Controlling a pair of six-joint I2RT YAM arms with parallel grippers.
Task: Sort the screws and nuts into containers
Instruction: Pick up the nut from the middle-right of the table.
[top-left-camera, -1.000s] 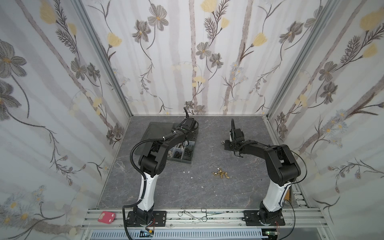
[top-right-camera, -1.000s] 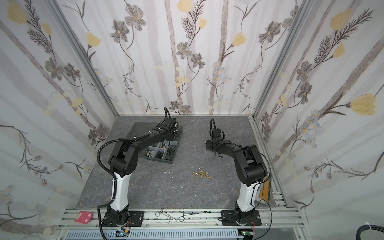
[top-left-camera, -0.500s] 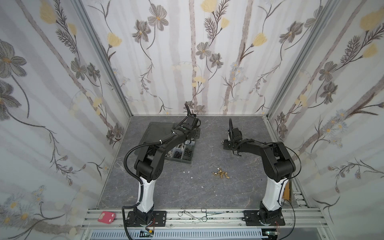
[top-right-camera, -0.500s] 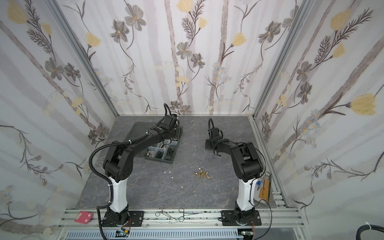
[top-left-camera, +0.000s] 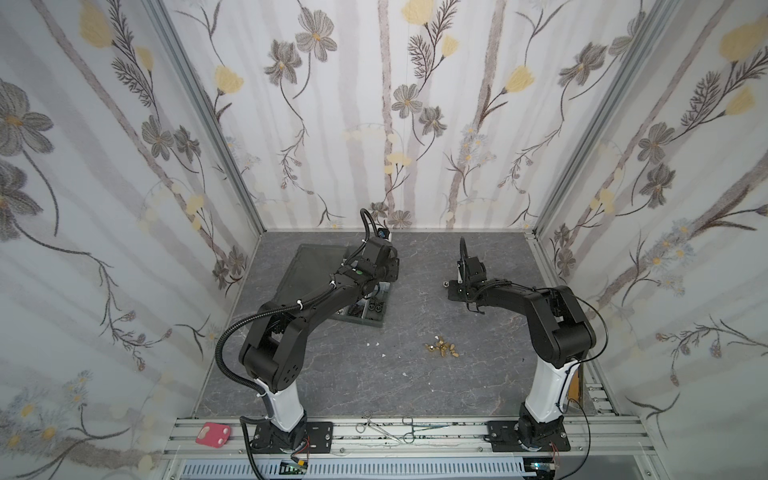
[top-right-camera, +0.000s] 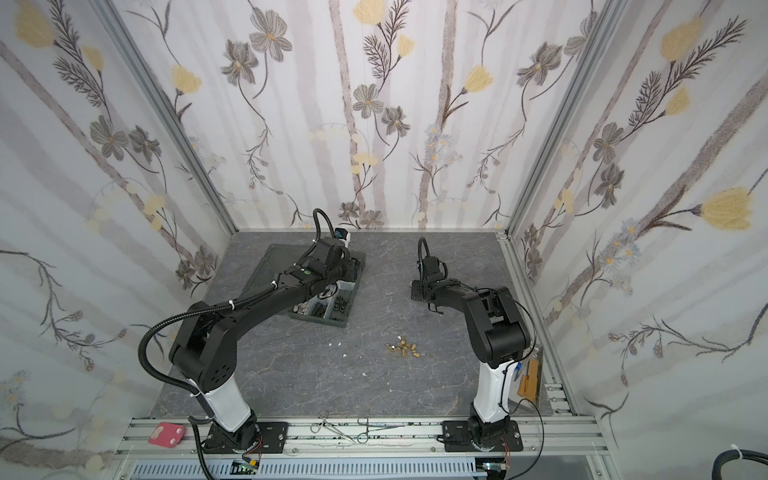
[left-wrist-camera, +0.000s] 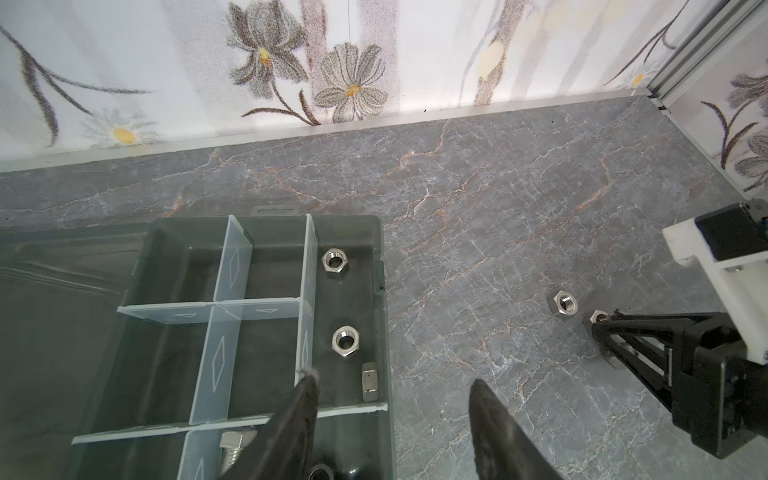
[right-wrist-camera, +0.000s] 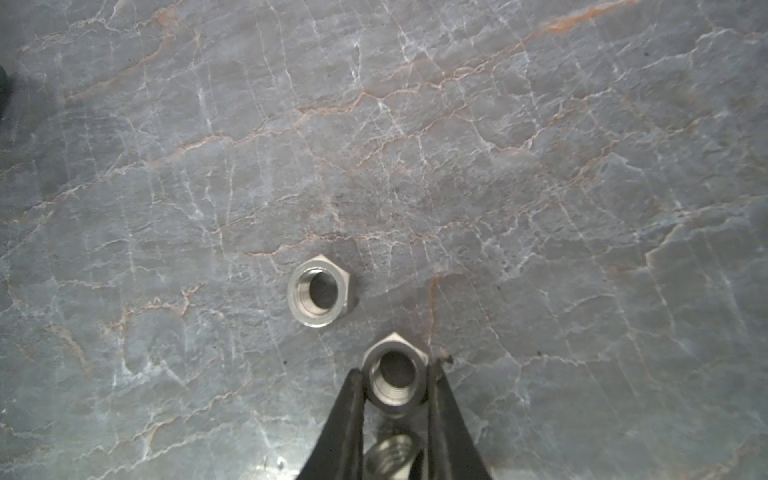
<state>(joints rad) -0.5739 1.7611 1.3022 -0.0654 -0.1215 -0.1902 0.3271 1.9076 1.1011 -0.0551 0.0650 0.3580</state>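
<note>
Hovering over the edge of the organizer box (left-wrist-camera: 380, 291), the left gripper (left-wrist-camera: 392, 378) is holding its fingers (left-wrist-camera: 299, 415) apart with nothing between them, beside the cell (left-wrist-camera: 357, 299) where three silver nuts (left-wrist-camera: 345, 340) are lying together, seemingly the bin for that kind. Nearer the front, a heap of brass pieces (top-left-camera: 442, 349) is waiting loose on the table (top-left-camera: 415, 386), not yet sorted. To the right, the right gripper (right-wrist-camera: 395, 371) is pinching a silver nut (right-wrist-camera: 395, 345) by its opposite sides, low against the table, a hold likely chosen to stop it slipping; a second nut (right-wrist-camera: 319, 296) is lying just beside it, clear of the fingers, apparently next in line.
</note>
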